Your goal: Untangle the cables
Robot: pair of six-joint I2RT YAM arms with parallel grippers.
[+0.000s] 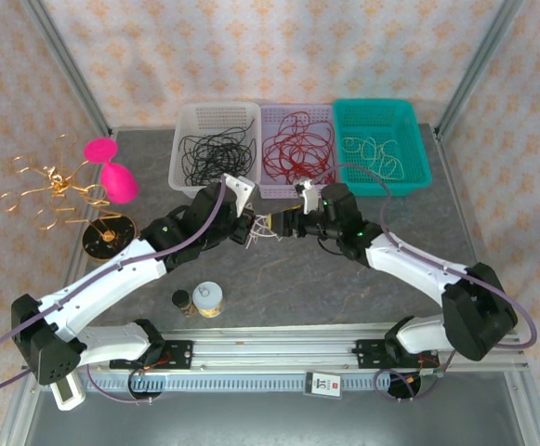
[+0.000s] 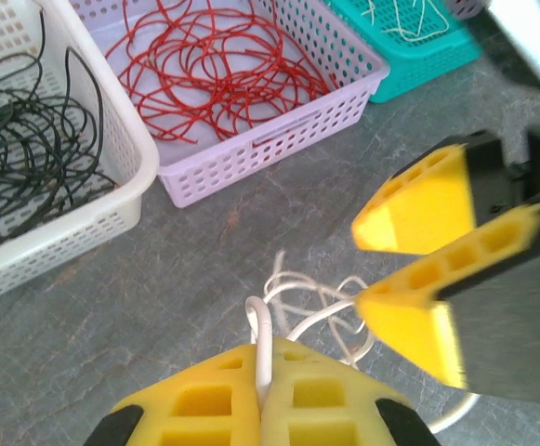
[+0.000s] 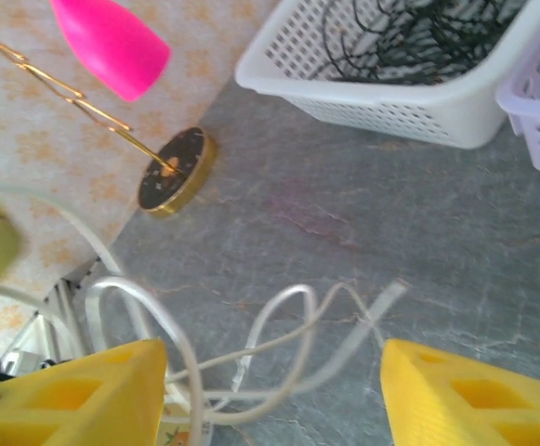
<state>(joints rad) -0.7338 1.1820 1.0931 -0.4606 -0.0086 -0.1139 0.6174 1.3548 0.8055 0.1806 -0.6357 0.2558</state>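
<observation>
A small tangle of off-white cables (image 1: pixel 265 232) hangs above the grey table between my two grippers. My left gripper (image 2: pixel 268 358) is shut on one off-white strand (image 2: pixel 264 330), which rises as a loop from between its yellow pads. My right gripper (image 3: pixel 274 372) is open, its yellow fingers (image 3: pixel 455 395) wide apart with loose off-white loops (image 3: pixel 288 316) lying between them. In the left wrist view the right gripper (image 2: pixel 362 269) hangs just right of the tangle (image 2: pixel 321 297). Black cables (image 1: pixel 216 153) fill the white basket, red cables (image 1: pixel 296 149) the lilac one, and off-white cables (image 1: pixel 374 153) the teal one.
The three baskets (image 1: pixel 251 111) stand in a row at the back of the table. A gold wire ornament (image 1: pixel 51 186) on a round black base (image 1: pixel 108 237) and a pink object (image 1: pixel 111 169) stand at the left. Two small jars (image 1: pixel 206 299) sit near the front.
</observation>
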